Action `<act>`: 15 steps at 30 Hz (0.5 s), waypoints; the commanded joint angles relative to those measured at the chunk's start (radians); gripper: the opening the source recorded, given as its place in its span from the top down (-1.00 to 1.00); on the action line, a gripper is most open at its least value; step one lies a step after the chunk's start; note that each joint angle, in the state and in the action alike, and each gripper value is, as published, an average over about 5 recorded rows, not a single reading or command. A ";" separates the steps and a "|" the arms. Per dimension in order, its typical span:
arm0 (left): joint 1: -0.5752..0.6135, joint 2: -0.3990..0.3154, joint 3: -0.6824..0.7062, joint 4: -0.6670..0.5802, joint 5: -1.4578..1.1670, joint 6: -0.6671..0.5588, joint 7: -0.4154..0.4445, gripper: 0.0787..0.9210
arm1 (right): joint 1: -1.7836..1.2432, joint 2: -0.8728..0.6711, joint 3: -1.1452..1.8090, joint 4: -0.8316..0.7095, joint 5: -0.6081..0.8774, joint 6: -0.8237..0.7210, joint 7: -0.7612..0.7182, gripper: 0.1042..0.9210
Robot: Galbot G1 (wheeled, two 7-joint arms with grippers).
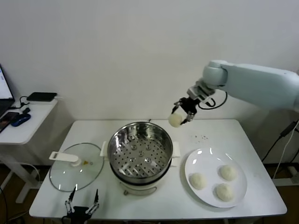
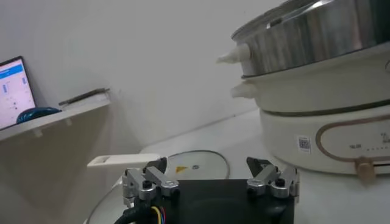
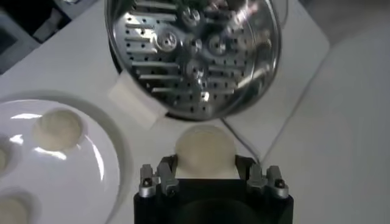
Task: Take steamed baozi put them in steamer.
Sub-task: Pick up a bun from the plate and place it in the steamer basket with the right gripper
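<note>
Bun-carrying right gripper (image 1: 182,113) has one steamed baozi (image 1: 175,120) pinched between its fingers, raised past the far right rim of the steamer (image 1: 140,150). I judge this the carry step; next I must bring it over the perforated tray, lower, then release. Three baozi wait on the white plate (image 1: 238,184), one steamer, empty; left gripper (image 1: 82,205) idles spread by the glass lid (image 1: 76,166).

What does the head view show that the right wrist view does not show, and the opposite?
Only the head view shows the glass lid lying on the table left of the steamer, the left gripper open at the near table edge, the side shelf, and all three baozi on the plate.

Only the right wrist view shows, close up, the right gripper with its fingers pressed against the sides of the held baozi.

Both show that baozi held above the table beside the steamer, the perforated tray, and the white plate.
</note>
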 commanded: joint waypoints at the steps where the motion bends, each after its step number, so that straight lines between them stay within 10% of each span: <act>1: -0.002 0.005 -0.001 0.001 -0.003 -0.004 -0.001 -0.77 | 0.002 0.235 0.022 -0.128 -0.086 0.265 -0.024 -0.32; 15: -0.004 0.004 -0.010 -0.006 -0.019 -0.002 -0.001 -0.77 | -0.212 0.430 0.099 -0.405 -0.222 0.444 -0.084 -0.33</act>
